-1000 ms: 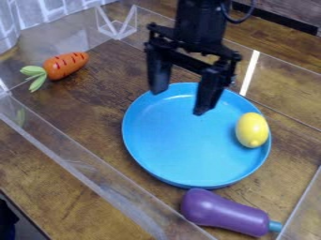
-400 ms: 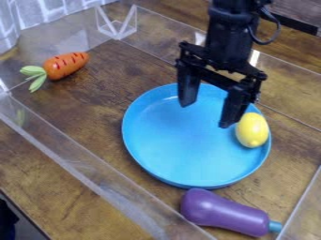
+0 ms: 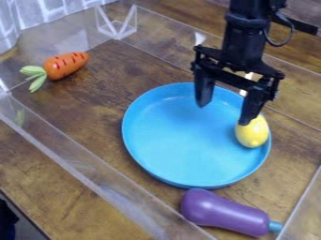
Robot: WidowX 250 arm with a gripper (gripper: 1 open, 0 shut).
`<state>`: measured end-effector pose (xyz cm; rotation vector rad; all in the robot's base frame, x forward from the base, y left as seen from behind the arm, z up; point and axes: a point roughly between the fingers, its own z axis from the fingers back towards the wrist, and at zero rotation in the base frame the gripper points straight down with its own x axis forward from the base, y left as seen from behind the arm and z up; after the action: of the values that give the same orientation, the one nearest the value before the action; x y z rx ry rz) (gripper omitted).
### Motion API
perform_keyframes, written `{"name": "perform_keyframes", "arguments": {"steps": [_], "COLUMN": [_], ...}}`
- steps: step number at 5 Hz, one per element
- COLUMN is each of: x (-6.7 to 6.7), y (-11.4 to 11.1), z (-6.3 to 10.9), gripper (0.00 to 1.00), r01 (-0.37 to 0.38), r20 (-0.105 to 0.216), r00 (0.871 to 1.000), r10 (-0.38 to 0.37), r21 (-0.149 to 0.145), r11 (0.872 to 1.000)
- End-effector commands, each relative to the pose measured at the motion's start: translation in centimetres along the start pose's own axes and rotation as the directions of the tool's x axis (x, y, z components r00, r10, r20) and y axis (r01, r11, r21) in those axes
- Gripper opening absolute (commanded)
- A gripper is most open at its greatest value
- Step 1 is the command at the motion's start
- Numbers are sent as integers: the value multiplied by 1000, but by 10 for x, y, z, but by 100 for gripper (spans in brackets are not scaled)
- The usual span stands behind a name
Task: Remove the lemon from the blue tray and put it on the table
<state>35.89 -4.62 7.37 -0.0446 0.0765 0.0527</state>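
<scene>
The gripper [image 3: 227,109] is held pointing down over the right part of the tray [image 3: 175,141], with its 2 black fingers spread wide and nothing pinched between them. The right finger [image 3: 252,106] is seen ending just at the top of the lemon [image 3: 252,133]; whether it touches cannot be told. The left finger is seen over the tray's far rim. The lemon lies inside the tray, against its right rim. The tray rests on the table [image 3: 88,103]. A carrot [image 3: 63,65] lies on the table well apart to the left, near the acrylic wall [image 3: 56,150]. An eggplant [image 3: 223,212] lies on the table just beside the tray's near edge.
</scene>
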Motion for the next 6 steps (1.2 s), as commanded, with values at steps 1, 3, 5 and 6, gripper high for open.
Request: {"name": "perform_keyframes", "arguments": {"steps": [1, 3, 5, 6], "x": [6, 13, 20, 23], "y": [-6, -13, -15, -7], "z": [16, 18, 23, 22], "gripper": [100, 100, 100, 100], "r01": [58, 154, 212, 221], "r20": [67, 71, 79, 74], "r00": [996, 986, 975, 973], "r10": [-57, -152, -209, -218], "r21": [-16, -24, -29, -30], "r11": [998, 988, 977, 975]}}
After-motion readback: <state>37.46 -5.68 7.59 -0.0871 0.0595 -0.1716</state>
